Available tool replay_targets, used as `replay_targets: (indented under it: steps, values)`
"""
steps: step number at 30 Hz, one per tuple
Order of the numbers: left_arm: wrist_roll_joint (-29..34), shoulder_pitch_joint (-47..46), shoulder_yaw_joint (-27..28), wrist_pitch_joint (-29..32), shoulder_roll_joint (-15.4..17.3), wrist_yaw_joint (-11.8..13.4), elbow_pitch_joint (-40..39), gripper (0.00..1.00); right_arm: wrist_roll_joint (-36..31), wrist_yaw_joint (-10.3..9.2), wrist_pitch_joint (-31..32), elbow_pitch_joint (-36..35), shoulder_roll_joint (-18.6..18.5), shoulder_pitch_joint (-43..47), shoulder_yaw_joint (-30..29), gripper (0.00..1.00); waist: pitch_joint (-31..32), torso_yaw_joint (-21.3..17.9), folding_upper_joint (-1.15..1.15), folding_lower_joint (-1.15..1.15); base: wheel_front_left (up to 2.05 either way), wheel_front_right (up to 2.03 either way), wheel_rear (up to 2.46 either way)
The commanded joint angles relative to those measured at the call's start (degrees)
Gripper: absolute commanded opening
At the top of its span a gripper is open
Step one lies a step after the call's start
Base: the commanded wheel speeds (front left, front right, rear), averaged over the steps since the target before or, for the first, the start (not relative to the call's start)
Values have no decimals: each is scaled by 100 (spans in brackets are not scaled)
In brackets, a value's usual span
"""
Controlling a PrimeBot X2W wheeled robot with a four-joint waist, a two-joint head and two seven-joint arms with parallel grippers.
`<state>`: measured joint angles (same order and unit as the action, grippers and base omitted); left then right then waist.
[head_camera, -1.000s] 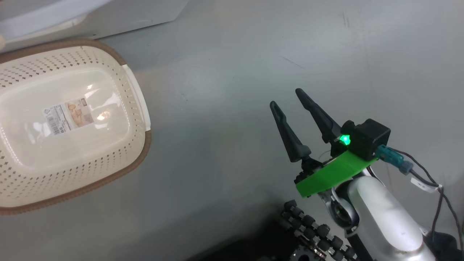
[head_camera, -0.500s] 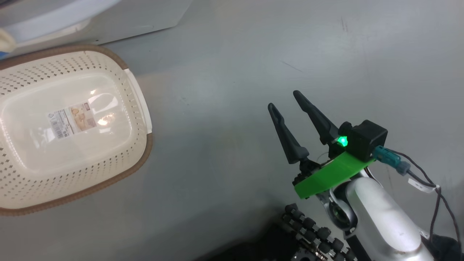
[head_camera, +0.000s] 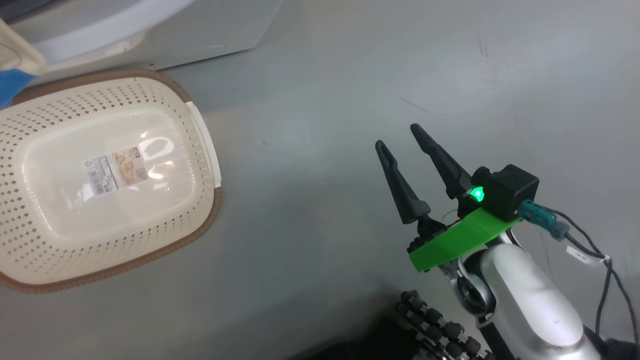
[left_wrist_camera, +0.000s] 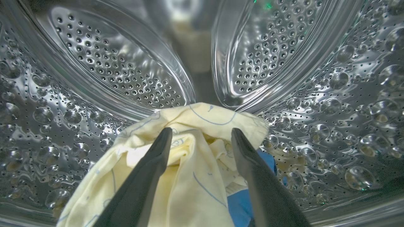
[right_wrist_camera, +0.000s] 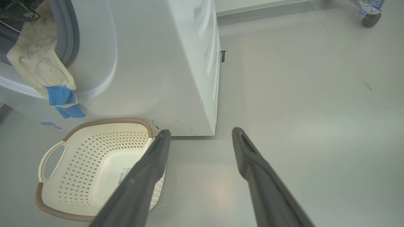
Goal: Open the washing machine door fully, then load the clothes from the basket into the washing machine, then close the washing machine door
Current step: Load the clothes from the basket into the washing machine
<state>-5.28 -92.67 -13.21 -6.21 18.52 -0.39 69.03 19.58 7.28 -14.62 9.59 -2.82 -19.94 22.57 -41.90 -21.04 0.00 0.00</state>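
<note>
Left gripper (left_wrist_camera: 201, 132) sits inside the steel drum (left_wrist_camera: 120, 72), fingers wide apart, the pale-yellow clothes (left_wrist_camera: 189, 189) lying loose between them and unpinched, so I'd guess it's a drop-off. One blue-trimmed garment (right_wrist_camera: 41, 69) hangs over the gasket's lower edge. The basket (head_camera: 60, 100) is empty on the floor by the washing machine (right_wrist_camera: 157, 63). Right gripper (head_camera: 397, 136) is spread, holding nothing.

Flat, even light from above fills the head view, with a white glare patch on the basket (head_camera: 60, 260) bottom, a soft shadow along the lower edge of the floor (head_camera: 320, 100) and a green lamp (head_camera: 477, 193) glowing. Inside the drum (left_wrist_camera: 315, 126) the steel throws hard reflections and its far top looks blurred, perhaps out of focus. The right wrist view is bright and clear, the floor sheened and the machine (right_wrist_camera: 157, 63) bowed by the wide lens.
</note>
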Motion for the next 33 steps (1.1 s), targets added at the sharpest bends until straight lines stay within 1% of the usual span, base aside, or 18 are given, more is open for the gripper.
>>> replay_targets:
  steps: [1,9,28,33]
  values:
    - [-36,-121,15,-60,125,49,-137,100,-26,21,-38,-133,-6,195,64,100,62,47,0,0,0,0,0]
    - [-235,128,60,-222,-96,99,61,100,-94,21,-38,-99,-6,205,-5,100,337,194,0,0,0,0,0]
    - [-605,706,115,-623,-404,45,277,100,-222,21,-38,-16,-6,318,-199,100,923,463,0,0,0,0,0]
    - [-689,947,112,-750,-539,22,260,100,-274,21,-38,-14,-6,343,-297,100,1095,583,0,0,0,0,0]
